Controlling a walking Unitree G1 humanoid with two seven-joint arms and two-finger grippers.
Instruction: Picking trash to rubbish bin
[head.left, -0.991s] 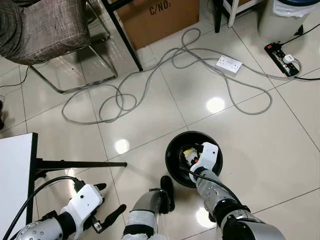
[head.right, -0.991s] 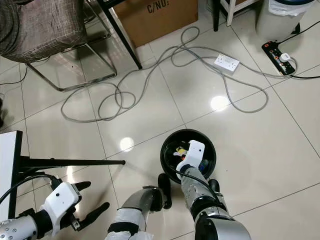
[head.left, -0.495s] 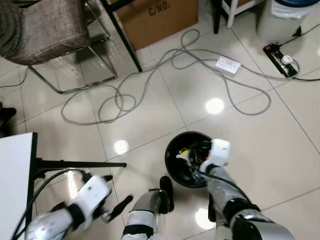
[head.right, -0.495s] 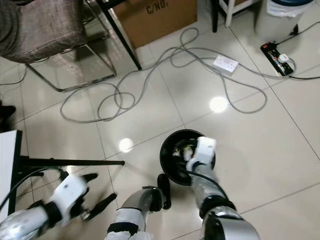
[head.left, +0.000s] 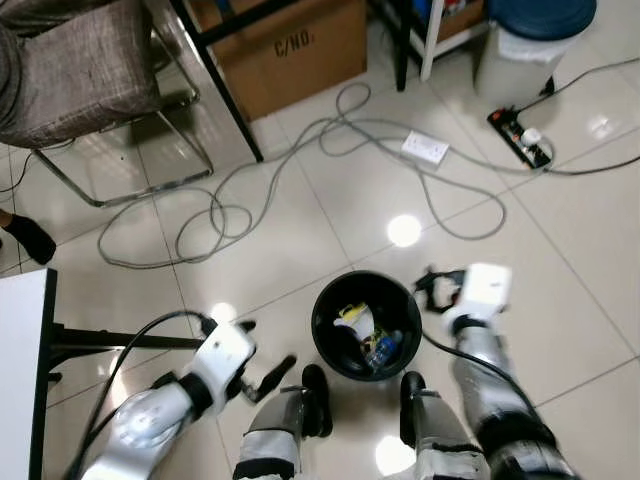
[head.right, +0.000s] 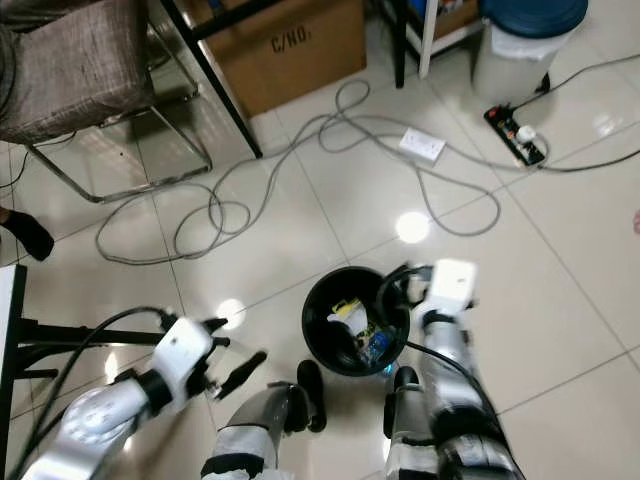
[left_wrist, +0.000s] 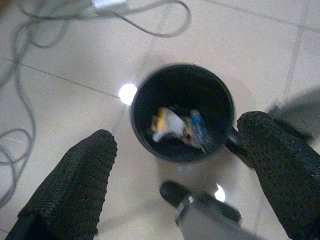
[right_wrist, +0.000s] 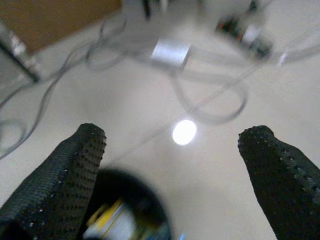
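The black round rubbish bin (head.left: 392, 293) stands on the tiled floor just in front of my feet. Inside it lie a white and yellow wrapper (head.left: 352, 318) and a small blue bottle (head.left: 385, 349). My right gripper (head.left: 432, 287) hovers at the bin's right rim, open, with nothing between its fingers. In the right wrist view its fingers (right_wrist: 75, 165) are spread wide above the bin's edge (right_wrist: 125, 220). My left gripper (head.left: 258, 348) is low, left of the bin, open and empty. The left wrist view looks down into the bin (left_wrist: 210, 95) between the spread fingers (left_wrist: 80, 185).
Grey cables (head.left: 240, 190) loop over the floor beyond the bin, with a white socket block (head.left: 425, 148) and a power strip (head.left: 520, 137). A cardboard box (head.left: 290, 45), a chair (head.left: 80, 80) and a blue-lidded bin (head.left: 530, 40) stand behind. A white table corner (head.left: 18, 340) is at my left.
My right gripper has come up out of the bin and now sits to the right of its rim. The left gripper has swung closer to the bin. The camera has shifted.
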